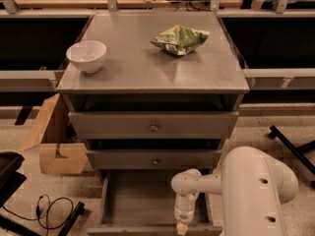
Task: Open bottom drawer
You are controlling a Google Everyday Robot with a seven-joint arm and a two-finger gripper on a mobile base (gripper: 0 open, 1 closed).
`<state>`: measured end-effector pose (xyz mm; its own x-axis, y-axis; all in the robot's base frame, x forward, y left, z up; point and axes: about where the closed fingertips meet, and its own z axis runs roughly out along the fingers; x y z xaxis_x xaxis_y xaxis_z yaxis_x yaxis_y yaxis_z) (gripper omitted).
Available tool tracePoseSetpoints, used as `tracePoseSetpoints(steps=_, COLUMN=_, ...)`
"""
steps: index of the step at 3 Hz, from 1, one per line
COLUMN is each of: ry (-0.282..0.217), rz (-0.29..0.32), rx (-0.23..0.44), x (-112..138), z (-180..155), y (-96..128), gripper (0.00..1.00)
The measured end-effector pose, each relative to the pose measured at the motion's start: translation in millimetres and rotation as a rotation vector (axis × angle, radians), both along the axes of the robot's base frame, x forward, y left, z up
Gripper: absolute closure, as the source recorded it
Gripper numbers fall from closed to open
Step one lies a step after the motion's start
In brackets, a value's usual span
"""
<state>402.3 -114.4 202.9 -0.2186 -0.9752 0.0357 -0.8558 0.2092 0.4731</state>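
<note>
Faced a grey three-drawer cabinet (152, 85), broad and squat. Noted the robot's bulky white arm (256, 191) at lower right, reaching down toward the cabinet's foot.

Found the bottom drawer (140, 198) at floor level beneath the two upper drawer fronts. Saw it slid well out, plain grey inside bare to view, front panel at the very lower edge of the view. Judged the opening nearly or wholly done.

Took it for a rigid box: stiff, fairly light while empty, likely to glide straight on its runners and to bind if dragged sideways. Thought the smooth flat panel a poor hold. Reckoned a small knob at mid-front the proper grip, like the knob (154, 127) on the top drawer (113, 126), though saw none on the bottom one here.

Spotted a green bag (180, 39) and a white bowl (86, 56) up on the tabletop (138, 68), well apart from the work.

Placed the claw (181, 228) pointing down at the drawer's front edge, right of centre. Could not tell whether wide, narrow or clamped on anything.
</note>
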Motion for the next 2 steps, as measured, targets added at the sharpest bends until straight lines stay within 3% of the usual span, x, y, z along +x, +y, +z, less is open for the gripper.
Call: tracePoseSetpoints(steps=2, ry=0.035, rz=0.003, rx=0.017, x=-6.2, z=2.8, y=2.9, gripper=1.00)
